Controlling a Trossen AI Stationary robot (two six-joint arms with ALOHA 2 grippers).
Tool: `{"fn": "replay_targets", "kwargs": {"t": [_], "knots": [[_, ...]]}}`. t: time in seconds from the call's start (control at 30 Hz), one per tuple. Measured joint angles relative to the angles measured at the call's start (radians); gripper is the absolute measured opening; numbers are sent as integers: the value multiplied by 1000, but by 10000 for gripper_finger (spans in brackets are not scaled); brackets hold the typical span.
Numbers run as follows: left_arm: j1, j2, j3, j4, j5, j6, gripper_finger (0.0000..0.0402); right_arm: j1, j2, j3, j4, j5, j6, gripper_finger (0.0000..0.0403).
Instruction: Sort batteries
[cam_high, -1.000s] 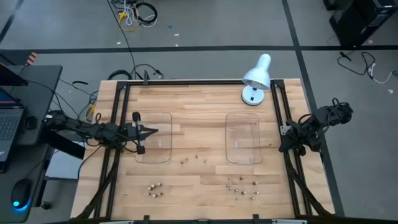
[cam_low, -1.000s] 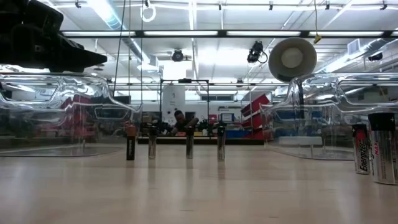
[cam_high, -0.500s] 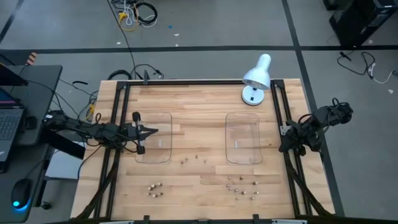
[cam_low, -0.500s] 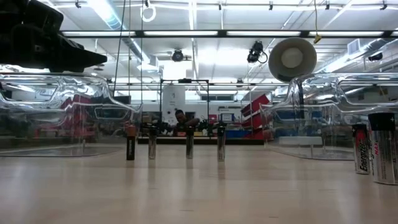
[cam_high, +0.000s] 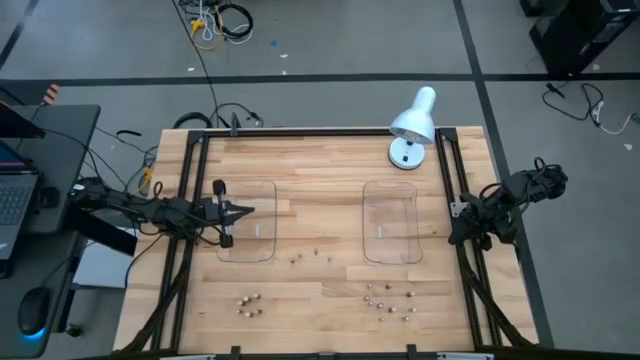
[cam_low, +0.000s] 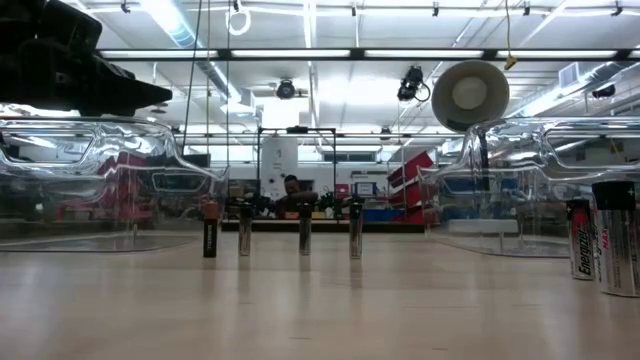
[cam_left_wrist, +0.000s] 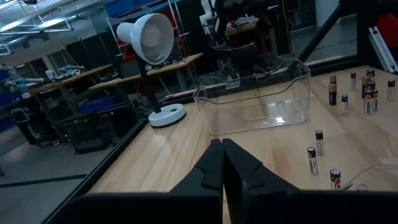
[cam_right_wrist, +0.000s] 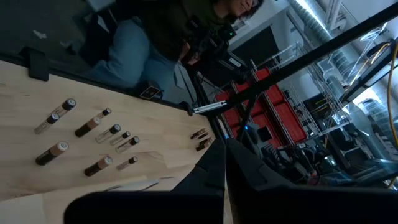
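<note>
Left gripper (cam_high: 240, 210) closed, empty, above left tray (cam_high: 262, 243); right gripper (cam_right_wrist: 222, 163) closed, empty, parked at table edge. Batteries (cam_high: 388, 298) standing upright near front; easily toppled by careless descent.

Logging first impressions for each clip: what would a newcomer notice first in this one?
Probably the white desk lamp at the table's far edge, then two clear trays mid-table, both apparently empty. Small batteries stand in loose clusters on the wood nearer the front. The left tool, fingers shut, hangs over the left tray; the right tool waits at the table's right edge.
</note>
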Motion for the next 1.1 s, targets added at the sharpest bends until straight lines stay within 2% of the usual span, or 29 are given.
{"fn": "replay_targets", "kwargs": {"t": [0.97, 1.1], "knots": [[0, 0, 0, 26, 0, 56, 1, 0, 0, 0, 0, 0, 0, 3], [0, 0, 0, 27, 0, -15, 1, 0, 0, 0, 0, 0, 0, 3]]}}
